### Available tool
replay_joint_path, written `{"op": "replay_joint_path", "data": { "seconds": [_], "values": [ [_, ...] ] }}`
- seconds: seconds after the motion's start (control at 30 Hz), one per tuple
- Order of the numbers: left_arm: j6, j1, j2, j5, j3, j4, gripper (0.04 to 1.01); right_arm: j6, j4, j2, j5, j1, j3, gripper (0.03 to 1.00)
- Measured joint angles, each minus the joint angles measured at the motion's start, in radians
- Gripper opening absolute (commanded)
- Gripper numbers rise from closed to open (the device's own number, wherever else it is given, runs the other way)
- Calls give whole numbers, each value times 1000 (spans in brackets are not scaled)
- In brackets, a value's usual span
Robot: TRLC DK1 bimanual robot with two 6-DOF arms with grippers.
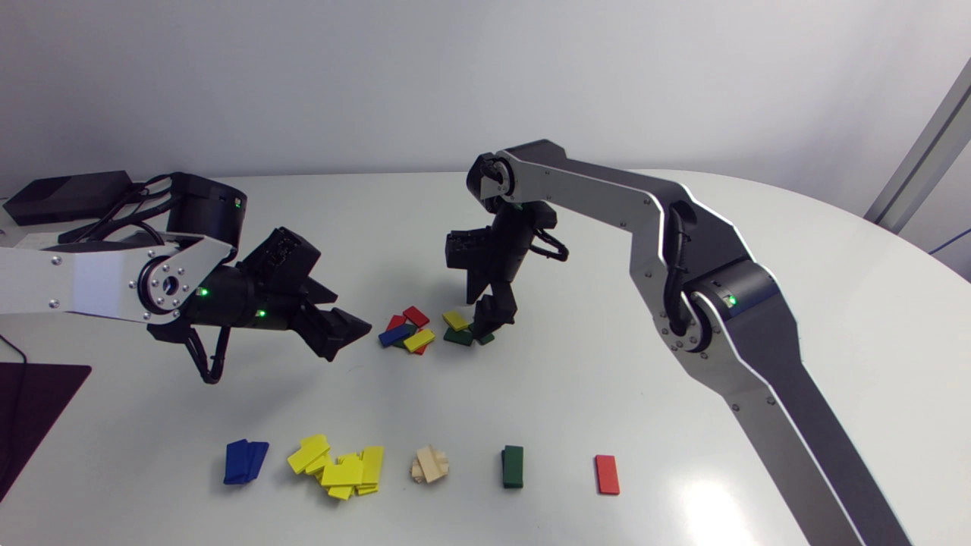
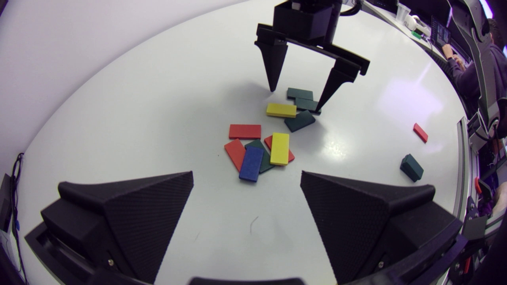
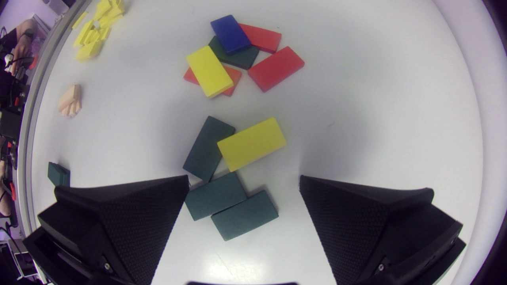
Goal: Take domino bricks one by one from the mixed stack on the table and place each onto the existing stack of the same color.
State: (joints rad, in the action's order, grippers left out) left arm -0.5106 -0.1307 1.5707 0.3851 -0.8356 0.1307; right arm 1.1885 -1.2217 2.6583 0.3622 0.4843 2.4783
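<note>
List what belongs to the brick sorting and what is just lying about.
Job: mixed bricks, blue stack, yellow pile, wooden stack, green stack, red brick.
Lying about: black box, dark mat.

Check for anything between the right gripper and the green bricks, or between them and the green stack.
Nothing visible does. The open right gripper hangs over two dark green bricks, and a yellow brick lies just ahead of them. Only bare table lies toward the green stack.
</note>
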Motion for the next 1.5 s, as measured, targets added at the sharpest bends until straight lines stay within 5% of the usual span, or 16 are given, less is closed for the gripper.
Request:
{"op": "replay_joint_path", "data": {
  "seconds": [0.43, 1.2, 1.5],
  "values": [
    [0, 0, 20, 0, 0, -1, 962, -13, -77, 10, 33, -19, 6, 980],
    [0, -14, 20, 0, 0, -1, 964, -29, 243, -397, -15, 13, -694, 980],
    [0, -31, 20, 0, 0, -1, 964, -130, 378, -422, -56, 7, -713, 980]
  ]
}}
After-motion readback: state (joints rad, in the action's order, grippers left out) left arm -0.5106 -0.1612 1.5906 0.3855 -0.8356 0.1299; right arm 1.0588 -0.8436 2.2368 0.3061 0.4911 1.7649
